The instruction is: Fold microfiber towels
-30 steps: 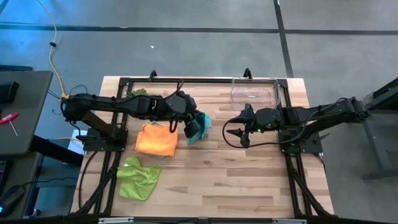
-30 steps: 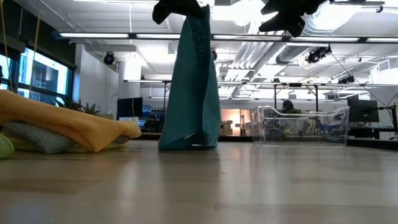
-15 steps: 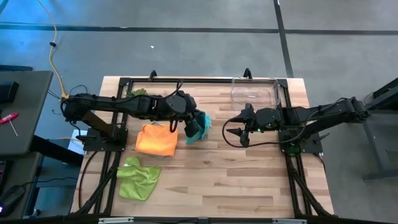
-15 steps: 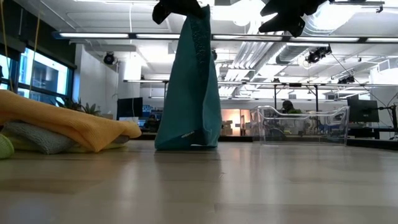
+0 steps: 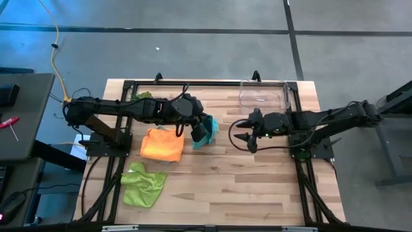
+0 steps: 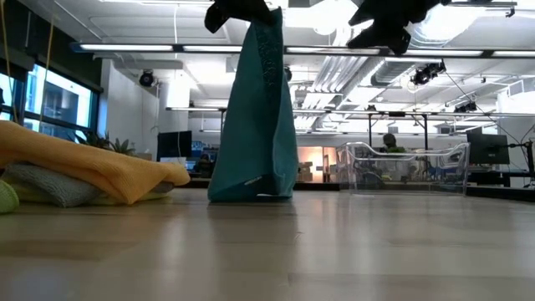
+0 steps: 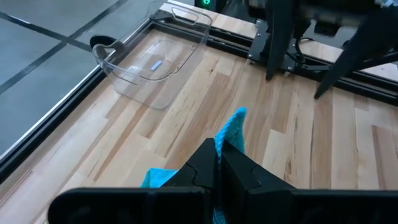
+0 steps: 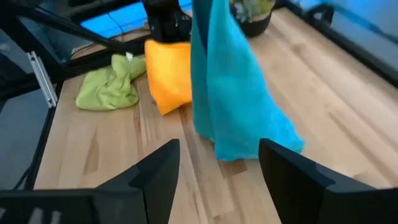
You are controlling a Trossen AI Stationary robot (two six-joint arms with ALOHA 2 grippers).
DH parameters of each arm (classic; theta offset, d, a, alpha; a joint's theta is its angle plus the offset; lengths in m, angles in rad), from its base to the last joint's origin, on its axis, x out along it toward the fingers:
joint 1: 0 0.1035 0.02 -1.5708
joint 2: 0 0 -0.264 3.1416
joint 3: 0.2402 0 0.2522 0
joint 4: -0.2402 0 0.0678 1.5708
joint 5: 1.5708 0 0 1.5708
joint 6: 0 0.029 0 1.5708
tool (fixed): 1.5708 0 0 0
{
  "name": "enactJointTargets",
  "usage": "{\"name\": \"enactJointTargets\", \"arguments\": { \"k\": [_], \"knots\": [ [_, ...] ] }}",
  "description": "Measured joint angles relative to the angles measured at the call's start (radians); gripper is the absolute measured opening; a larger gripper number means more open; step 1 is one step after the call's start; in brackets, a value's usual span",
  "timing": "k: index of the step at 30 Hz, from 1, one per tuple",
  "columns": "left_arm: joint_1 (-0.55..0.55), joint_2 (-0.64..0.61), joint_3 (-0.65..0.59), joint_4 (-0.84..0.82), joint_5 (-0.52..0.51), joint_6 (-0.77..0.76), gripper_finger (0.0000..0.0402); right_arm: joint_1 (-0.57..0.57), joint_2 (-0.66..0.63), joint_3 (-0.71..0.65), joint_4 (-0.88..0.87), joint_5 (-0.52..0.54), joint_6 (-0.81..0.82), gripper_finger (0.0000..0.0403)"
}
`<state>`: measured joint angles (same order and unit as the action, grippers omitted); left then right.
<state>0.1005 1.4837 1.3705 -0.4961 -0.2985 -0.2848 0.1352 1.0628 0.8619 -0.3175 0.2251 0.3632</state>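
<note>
Left gripper (image 5: 195,124) is clamped on the top of the teal towel (image 6: 255,109), which is hung upright with its lower edge touching the table (image 5: 257,180) near the middle. Right gripper (image 5: 243,138) is held above the table just beside the towel, its fingers (image 8: 155,171) spread and empty. An orange towel (image 5: 162,144) is stacked on a grey one (image 6: 46,184), and a lime towel (image 5: 143,183) is crumpled near the front. A bin (image 5: 264,95) is set at the far edge.
</note>
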Motion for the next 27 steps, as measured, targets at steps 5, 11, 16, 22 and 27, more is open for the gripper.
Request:
{"name": "enactJointTargets", "arguments": {
  "k": [5, 11, 16, 22, 27],
  "knots": [
    [0.000, 0.000, 0.000, -0.001, -0.015, -0.034, 0.0000, 0.023, 0.127, 0.000, -0.006, -0.072, -0.078, 0.0213],
    [0.002, 0.000, 0.000, 0.001, -0.027, -0.079, 0.0000, 0.075, 0.371, -0.001, 0.096, 0.028, -0.119, 0.0213],
    [0.010, 0.000, 0.000, 0.033, -0.021, -0.077, 0.0000, 0.103, 0.577, -0.001, 0.320, 0.193, -0.122, 0.0213],
    [0.014, 0.000, 0.000, 0.058, -0.025, -0.029, 0.0000, 0.117, 0.783, 0.083, 0.449, 0.353, -0.039, 0.0212],
    [0.018, 0.000, 0.000, 0.053, -0.020, -0.044, 0.0000, 0.114, 0.899, 0.218, 0.363, 0.430, 0.014, 0.0211]
  ]
}}
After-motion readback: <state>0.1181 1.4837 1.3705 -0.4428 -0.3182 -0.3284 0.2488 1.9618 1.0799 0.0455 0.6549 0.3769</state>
